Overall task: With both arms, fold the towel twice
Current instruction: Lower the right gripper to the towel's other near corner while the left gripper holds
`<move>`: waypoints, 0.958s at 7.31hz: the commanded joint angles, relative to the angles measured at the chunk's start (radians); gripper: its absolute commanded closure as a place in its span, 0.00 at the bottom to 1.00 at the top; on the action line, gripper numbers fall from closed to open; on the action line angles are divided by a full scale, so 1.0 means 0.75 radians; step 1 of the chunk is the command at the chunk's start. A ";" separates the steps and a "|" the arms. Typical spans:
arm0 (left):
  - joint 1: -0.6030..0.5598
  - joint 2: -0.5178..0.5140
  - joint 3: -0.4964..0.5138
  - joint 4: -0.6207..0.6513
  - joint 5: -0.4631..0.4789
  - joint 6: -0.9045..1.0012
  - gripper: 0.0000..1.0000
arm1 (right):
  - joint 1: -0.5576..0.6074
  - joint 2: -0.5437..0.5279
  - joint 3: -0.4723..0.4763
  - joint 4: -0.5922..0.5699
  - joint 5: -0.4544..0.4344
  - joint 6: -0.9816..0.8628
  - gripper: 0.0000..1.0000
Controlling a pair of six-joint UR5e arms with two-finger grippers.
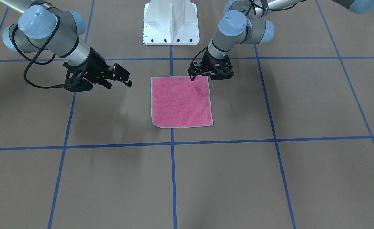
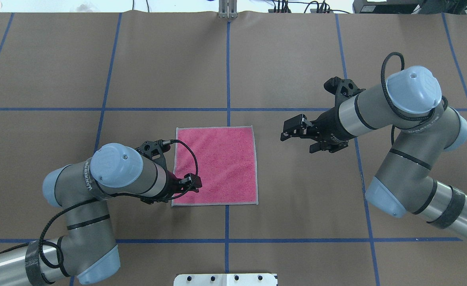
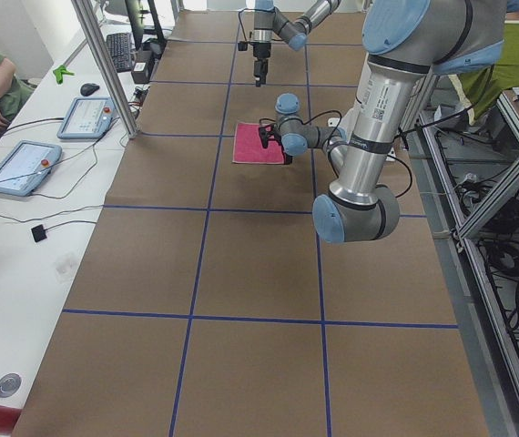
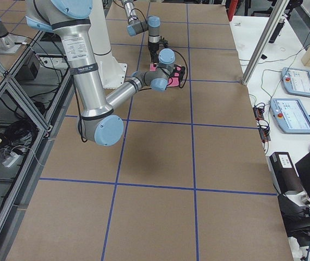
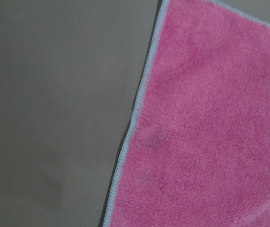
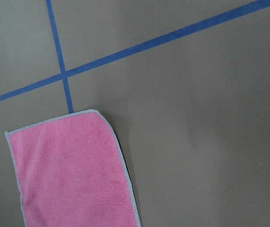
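Overhead exterior shows you the small square pink terry towel (image 2: 217, 165) lying flat mid-table, pink face up, no long axis, its edges square to the blue tape grid (image 2: 228, 71). The black left gripper (image 2: 190, 184) hides its near-left corner, jaws wide. The black right gripper (image 2: 285, 131) hangs right of it, jaws wide. Arm lettering is unreadable.
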 commanded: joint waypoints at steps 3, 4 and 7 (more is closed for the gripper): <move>0.007 -0.001 0.007 0.000 0.000 0.002 0.11 | -0.001 0.001 0.001 0.000 0.004 0.000 0.00; 0.007 0.001 0.009 0.000 0.000 0.002 0.14 | -0.001 0.001 -0.001 0.000 0.004 0.000 0.00; 0.007 0.001 0.016 -0.002 0.000 0.006 0.20 | -0.001 -0.001 -0.003 0.000 0.006 -0.002 0.00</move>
